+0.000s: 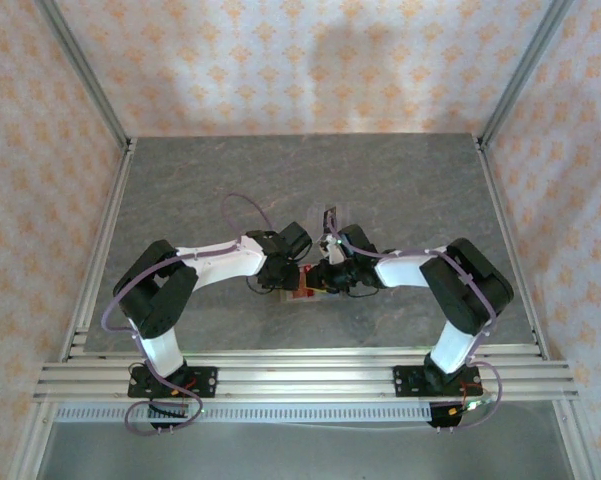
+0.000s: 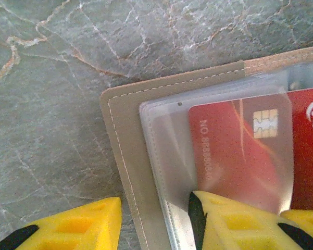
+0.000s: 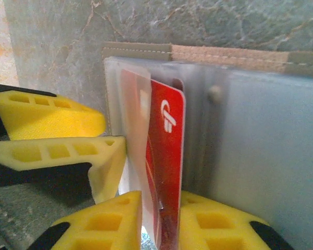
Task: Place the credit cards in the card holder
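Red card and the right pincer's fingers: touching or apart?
Touching. In the right wrist view the red card stands edge-on between the right pincer fingers, one pad meeting its face and a sliver of clear sleeve visible between the card and the other.

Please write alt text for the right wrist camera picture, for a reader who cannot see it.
A red credit card stands on edge, partly slid into a clear sleeve of the open card holder, between the yellow jaws of the right gripper at the bottom. Two more yellow fingers reach in from the left, one of them at the sleeve. Grey marbled table lies behind.
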You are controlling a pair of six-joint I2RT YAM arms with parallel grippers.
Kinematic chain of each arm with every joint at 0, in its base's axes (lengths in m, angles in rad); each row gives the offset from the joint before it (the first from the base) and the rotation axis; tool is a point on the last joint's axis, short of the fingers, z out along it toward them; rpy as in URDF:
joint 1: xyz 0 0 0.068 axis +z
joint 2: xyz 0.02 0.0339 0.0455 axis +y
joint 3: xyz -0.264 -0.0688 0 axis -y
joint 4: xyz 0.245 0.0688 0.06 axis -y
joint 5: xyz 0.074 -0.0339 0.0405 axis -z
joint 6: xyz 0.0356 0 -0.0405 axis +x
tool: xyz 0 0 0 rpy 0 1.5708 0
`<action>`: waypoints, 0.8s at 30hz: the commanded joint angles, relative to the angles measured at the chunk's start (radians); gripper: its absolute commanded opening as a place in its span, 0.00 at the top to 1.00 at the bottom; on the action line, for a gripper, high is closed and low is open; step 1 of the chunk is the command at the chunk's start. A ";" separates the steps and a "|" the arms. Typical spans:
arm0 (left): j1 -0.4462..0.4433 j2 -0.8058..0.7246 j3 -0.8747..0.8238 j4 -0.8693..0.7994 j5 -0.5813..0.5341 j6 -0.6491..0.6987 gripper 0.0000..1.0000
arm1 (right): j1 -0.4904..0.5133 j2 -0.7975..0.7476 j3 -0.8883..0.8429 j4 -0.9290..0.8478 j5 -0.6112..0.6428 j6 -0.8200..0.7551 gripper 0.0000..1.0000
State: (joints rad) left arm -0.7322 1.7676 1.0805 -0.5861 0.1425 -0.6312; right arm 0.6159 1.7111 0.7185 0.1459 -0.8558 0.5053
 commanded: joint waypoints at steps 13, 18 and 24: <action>0.080 -0.194 -0.108 0.052 0.187 -0.012 0.62 | 0.005 -0.082 0.124 -0.317 0.147 -0.074 0.65; 0.097 -0.191 -0.102 0.035 0.181 0.006 0.79 | 0.005 -0.065 0.182 -0.375 0.189 -0.090 0.93; 0.098 -0.134 -0.071 0.041 0.187 0.024 0.95 | 0.007 -0.035 0.216 -0.419 0.246 -0.102 1.00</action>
State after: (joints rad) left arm -0.6403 1.6009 0.9867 -0.5480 0.3195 -0.6231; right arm 0.6193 1.6615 0.9138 -0.2146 -0.6685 0.4248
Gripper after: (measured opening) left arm 0.057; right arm 0.045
